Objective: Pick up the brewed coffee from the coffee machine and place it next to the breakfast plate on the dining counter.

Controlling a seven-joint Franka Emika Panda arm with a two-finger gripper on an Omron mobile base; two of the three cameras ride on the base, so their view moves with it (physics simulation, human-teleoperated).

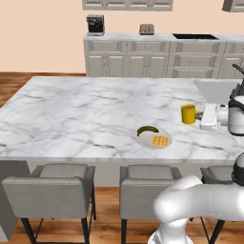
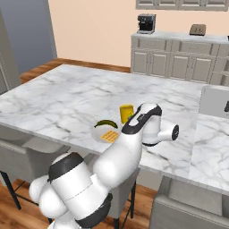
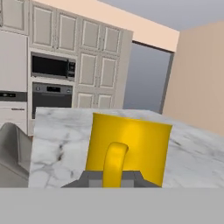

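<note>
The brewed coffee, a small bright yellow mug (image 1: 188,113) (image 2: 126,112), is held upright above the dining counter (image 1: 86,114) (image 2: 58,100), just right of and behind the breakfast plate (image 1: 154,138) (image 2: 106,131) with its golden waffle (image 1: 160,141) and dark green fruit (image 1: 147,129). My gripper (image 1: 202,116) reaches in level from the mug's right side. In the hand view the mug (image 3: 129,146) is close, and its handle (image 3: 114,164) sits between my two dark fingertips (image 3: 92,178), which look closed against it. The coffee machine (image 1: 95,25) (image 2: 146,23) stands far off on the back counter.
Grey stools (image 1: 52,190) (image 1: 147,188) line the counter's near edge. A sink basin (image 1: 217,90) (image 2: 214,100) is set into the slab on the right. A toaster (image 1: 146,29) (image 2: 197,30) sits on the back cabinets. A built-in microwave and oven (image 3: 52,65) show beyond the counter.
</note>
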